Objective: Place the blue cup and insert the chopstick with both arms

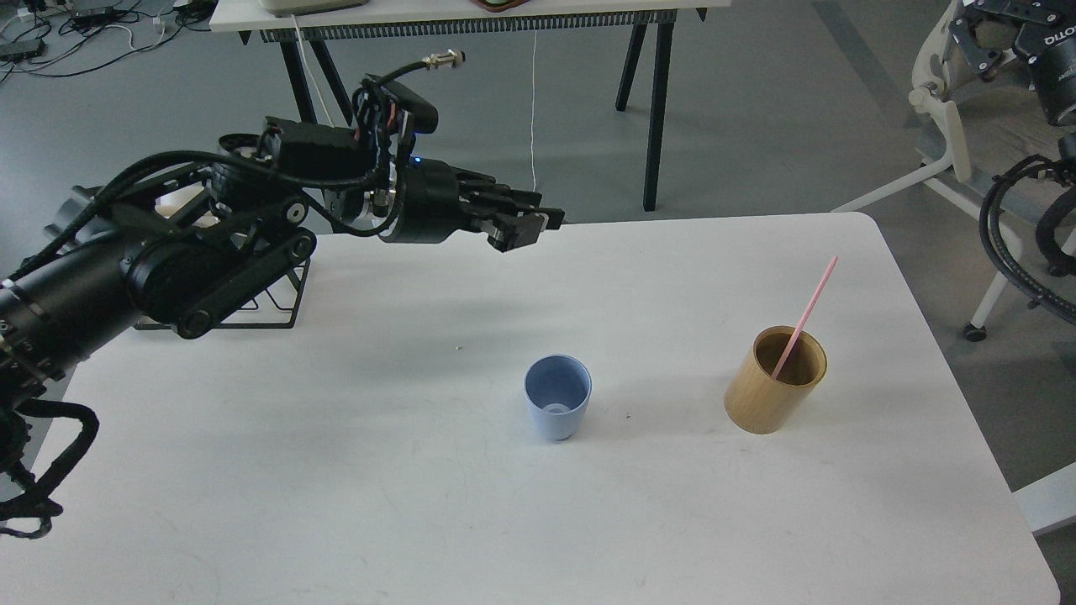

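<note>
The blue cup stands upright and alone on the white table, mouth up, near the middle. The pink chopstick leans inside the tan cylindrical holder to the cup's right. My left gripper hangs high over the table's far edge, well up and left of the cup, empty, with its fingers slightly apart. Of my right arm only cables and joints show at the right edge; its gripper is out of view.
A black wire rack sits at the table's far left, mostly hidden behind my left arm. Another table's black legs stand beyond the far edge. A white chair frame is off the table to the right.
</note>
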